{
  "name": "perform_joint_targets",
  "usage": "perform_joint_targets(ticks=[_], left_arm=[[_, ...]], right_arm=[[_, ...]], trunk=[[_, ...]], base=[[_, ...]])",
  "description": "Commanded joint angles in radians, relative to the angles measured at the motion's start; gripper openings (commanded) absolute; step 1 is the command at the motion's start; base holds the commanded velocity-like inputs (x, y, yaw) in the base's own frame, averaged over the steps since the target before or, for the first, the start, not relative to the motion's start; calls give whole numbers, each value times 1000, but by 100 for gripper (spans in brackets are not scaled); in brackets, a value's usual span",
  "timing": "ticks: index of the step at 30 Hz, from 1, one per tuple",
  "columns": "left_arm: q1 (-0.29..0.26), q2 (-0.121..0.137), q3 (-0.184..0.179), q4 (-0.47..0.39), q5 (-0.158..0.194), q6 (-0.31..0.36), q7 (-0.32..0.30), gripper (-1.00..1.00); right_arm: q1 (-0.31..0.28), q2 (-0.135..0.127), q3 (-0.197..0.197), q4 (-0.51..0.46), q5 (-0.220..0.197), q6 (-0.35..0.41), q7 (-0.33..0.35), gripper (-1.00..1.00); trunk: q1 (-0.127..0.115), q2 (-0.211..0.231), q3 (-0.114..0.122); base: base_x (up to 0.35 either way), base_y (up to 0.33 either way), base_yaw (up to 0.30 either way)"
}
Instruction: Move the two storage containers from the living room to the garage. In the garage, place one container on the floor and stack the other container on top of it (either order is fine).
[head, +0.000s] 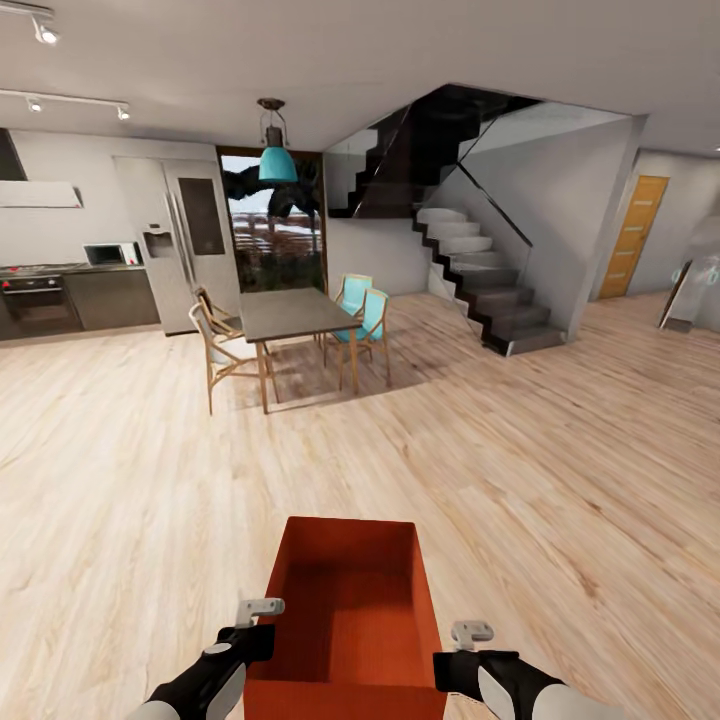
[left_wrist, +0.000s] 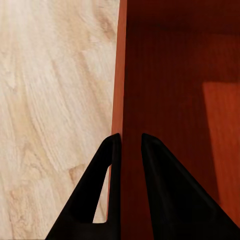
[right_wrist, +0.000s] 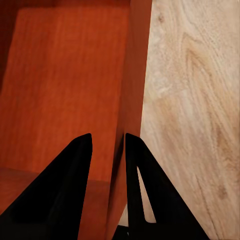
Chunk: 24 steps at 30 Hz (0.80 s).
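Bright, even light; edge distortion

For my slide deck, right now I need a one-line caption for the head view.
Both grippers, left and right, clamp opposite walls of an orange-red storage container over the wood plank floor.

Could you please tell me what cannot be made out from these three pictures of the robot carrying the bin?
- Orange-red thin-walled plastic bin: near end cut off by the head view's bottom edge.
- Left gripper and right gripper: each straddles a bin wall, but contact is hidden between finger and wall.
- Bin underside: hidden by the bin itself, so its height above the light wood plank floor is unclear.
- Doorway contents by the orange door: too small, blurred.
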Motion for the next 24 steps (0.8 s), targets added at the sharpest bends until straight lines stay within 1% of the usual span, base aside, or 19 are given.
perform_joint_targets(ticks=[1,13,17,24], left_arm=[[0,1,-31,2,26,2,7,-100],[0,1,-31,2,26,2,7,-100],[0,1,-31,2,26,2,7,-100],[0,1,-31,2,26,2,7,-100]], right_arm=[[0,-23,-20,-62,4,-29,4,-100],[-1,-24,-20,-62,4,-29,4,-100],[-1,-24,-20,-62,4,-29,4,-100],[0,-23,-20,-62,4,-29,4,-100]], trunk=[[1,-1,-1],[1,-1,-1],[1,-1,-1],[1,-1,-1]], base=[[334,72,-6],[334,74,-9],[333,75,-168],[334,75,-243]])
